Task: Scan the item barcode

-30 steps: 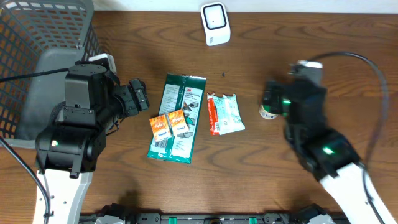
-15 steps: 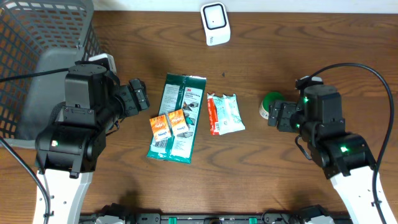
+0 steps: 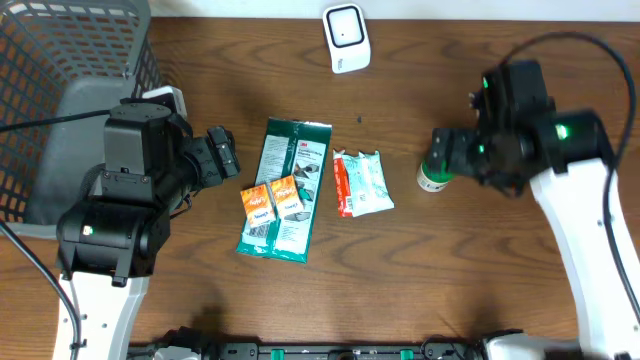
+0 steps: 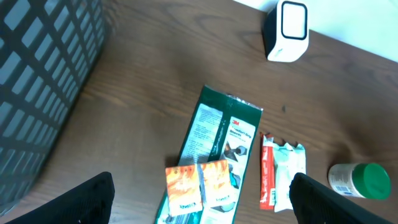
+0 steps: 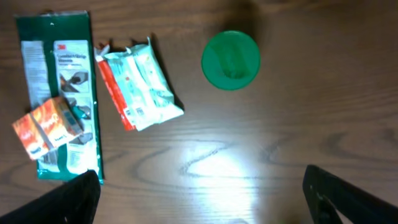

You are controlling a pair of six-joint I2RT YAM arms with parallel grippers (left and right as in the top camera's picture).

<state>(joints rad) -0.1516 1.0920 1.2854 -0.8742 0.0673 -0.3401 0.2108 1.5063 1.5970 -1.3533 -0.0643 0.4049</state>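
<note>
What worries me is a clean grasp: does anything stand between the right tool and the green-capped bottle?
Nothing visible does. The right tool, open, hangs just short of the green-capped bottle; the white-and-red pack lies apart, aside.

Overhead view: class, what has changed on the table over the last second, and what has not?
The right arm swung from the near right toward the far side. Its open right gripper now hangs over the green-capped bottle, gripping nothing. The left gripper, bottle, green package, orange sachets, wipes pack and scanner stayed put.
</note>
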